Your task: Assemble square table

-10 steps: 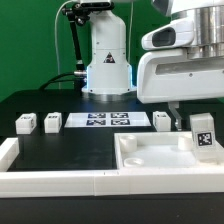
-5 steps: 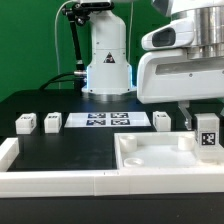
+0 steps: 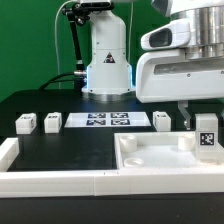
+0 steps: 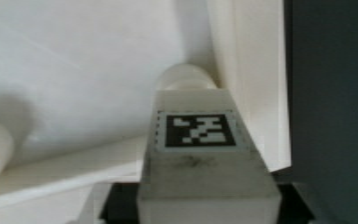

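The square table's white tray-like tabletop (image 3: 131,160) lies at the front on the exterior view's right. My gripper (image 3: 203,124) hangs over its near right corner, shut on a white leg (image 3: 206,133) with a tag on its face. In the wrist view that leg (image 4: 202,125) stands upright between the dark fingers (image 4: 130,204), just above the tabletop's inner corner (image 4: 87,60). Three more legs rest on the black table: two at the exterior view's left (image 3: 25,123) (image 3: 51,122), one near the middle (image 3: 162,121).
The marker board (image 3: 105,121) lies flat between the loose legs, in front of the arm's white base (image 3: 107,60). A long white bar (image 3: 50,182) runs along the front edge, with a short return (image 3: 8,150) at the left corner.
The jaws have closed onto the tagged leg; the visible finger moved in against it. The leg shifted slightly toward the exterior view's right. Over the last half second nothing moved.
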`<action>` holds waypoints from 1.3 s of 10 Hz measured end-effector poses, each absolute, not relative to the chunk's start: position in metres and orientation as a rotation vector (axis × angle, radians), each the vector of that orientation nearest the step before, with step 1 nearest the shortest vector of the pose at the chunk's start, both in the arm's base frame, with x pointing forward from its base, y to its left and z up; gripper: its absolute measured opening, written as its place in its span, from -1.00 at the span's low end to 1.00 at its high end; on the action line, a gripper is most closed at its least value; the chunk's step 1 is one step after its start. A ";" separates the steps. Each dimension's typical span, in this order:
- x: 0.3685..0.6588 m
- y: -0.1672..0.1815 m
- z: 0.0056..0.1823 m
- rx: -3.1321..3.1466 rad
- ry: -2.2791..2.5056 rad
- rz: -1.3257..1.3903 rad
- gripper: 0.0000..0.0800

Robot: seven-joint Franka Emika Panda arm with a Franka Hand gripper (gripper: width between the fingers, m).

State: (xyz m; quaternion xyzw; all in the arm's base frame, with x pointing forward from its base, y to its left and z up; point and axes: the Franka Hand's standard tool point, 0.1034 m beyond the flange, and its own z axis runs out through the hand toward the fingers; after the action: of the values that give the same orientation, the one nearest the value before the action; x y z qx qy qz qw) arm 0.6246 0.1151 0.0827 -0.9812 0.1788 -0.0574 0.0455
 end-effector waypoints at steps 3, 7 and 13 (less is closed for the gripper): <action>0.623 0.115 0.082 -2.865 1.015 -0.181 -0.27; 0.620 0.115 0.081 -2.527 1.667 -0.144 -0.27; 0.619 0.117 0.081 -2.125 2.129 -0.082 -0.27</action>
State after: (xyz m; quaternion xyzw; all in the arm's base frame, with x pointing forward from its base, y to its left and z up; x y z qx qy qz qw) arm 0.6189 0.1172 0.0807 -0.7047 0.7059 -0.0270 0.0662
